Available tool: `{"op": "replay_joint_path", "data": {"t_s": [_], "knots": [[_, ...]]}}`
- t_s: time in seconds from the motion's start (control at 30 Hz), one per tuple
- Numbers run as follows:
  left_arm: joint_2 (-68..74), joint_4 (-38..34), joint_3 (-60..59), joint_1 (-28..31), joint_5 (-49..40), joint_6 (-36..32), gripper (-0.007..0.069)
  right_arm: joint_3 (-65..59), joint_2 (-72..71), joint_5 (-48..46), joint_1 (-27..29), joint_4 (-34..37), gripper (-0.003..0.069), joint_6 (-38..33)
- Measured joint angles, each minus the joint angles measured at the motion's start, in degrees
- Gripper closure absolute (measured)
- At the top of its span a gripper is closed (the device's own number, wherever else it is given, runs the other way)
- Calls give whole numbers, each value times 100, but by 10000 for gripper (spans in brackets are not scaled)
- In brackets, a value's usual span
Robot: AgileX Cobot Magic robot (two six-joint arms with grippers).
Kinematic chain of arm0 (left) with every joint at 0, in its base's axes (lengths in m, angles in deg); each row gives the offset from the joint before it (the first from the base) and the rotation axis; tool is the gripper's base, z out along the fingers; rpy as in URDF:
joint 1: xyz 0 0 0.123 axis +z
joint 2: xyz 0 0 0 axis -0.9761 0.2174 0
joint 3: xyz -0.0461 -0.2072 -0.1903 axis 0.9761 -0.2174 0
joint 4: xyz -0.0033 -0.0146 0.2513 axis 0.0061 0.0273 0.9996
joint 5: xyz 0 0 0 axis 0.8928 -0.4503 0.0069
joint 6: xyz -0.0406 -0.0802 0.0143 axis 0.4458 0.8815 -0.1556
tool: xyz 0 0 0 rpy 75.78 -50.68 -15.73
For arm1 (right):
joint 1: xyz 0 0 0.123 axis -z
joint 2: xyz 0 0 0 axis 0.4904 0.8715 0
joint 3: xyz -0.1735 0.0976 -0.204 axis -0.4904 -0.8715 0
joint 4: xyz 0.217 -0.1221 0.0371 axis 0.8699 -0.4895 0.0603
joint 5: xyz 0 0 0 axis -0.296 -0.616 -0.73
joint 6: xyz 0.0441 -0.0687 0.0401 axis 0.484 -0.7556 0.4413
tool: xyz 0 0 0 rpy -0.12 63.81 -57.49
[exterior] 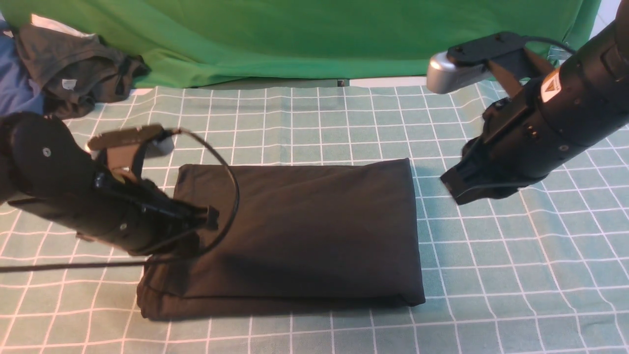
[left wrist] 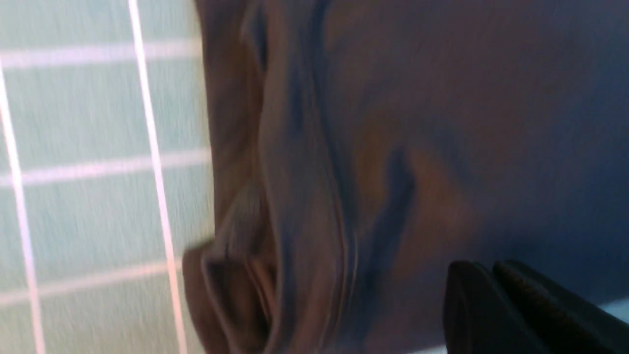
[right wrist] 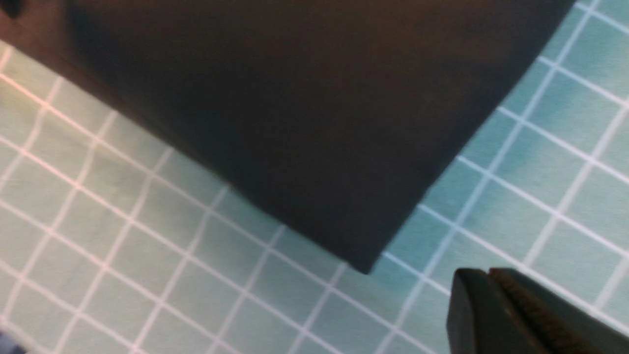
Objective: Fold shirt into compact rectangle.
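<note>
Black shirt (exterior: pixel 304 231) folded into a neat rectangle, flat on the green checked tablecloth (exterior: pixel 516 275), between the two arms. No print or label showing, plain dark fabric only. Layered edges stacked along the near side and at the end nearest the left gripper (exterior: pixel 209 216).

Left gripper low over that end of the shirt, jaws pressed together, nothing seen between them. In the left wrist view, closed tips (left wrist: pixel 496 290) over smooth dark cloth, with bunched folds and an open pocket-like fold (left wrist: pixel 236 285) beyond them, then the white-lined tablecloth past the shirt's edge. Contact between tips and cloth impossible to judge; blurred picture. Black cable (exterior: pixel 231 172) looping from the left wrist camera mount over the shirt.

Right gripper (exterior: pixel 449 184) raised above the tablecloth, just off the shirt's opposite end, apart from the fabric. Jaws closed on each other, empty. In the right wrist view, shut tips (right wrist: pixel 491 295) above bare checked cloth, a sharp corner of the shirt (right wrist: pixel 363 268) just ahead of them, the rest of the dark rectangle spreading away beyond.

Well behind the left arm, at the table's far edge, a crumpled dark grey garment (exterior: pixel 73 69) beside a blue one (exterior: pixel 14 83). Large green cloth (exterior: pixel 304 34) draped across the back, well beyond both grippers.
</note>
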Motion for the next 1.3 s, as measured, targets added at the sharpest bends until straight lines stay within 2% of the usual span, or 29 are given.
{"op": "replay_joint_path", "data": {"t_s": [0.2, 0.53, 0.73, 0.93, 1.17, 1.3], "knots": [[635, 340, -26, 0, 89, 347, 615, 0, 861, 296, -436, 218, 637, 11], [825, 298, -592, 5, 321, 641, 615, -7, 1885, 269, -461, 134, 637, 59], [544, 294, -650, 5, 221, 686, 613, -43, 2107, 112, -461, -494, 637, 363], [-231, 318, -666, 5, 89, 712, 613, -48, 2029, 118, -461, -554, 637, 474], [-1277, 598, -530, 5, -205, 1011, 613, 54, 1036, 477, -444, -593, 637, 347], [-1796, 617, -455, 5, -537, 1030, 613, 166, 783, 680, -113, -659, 637, 367]]}}
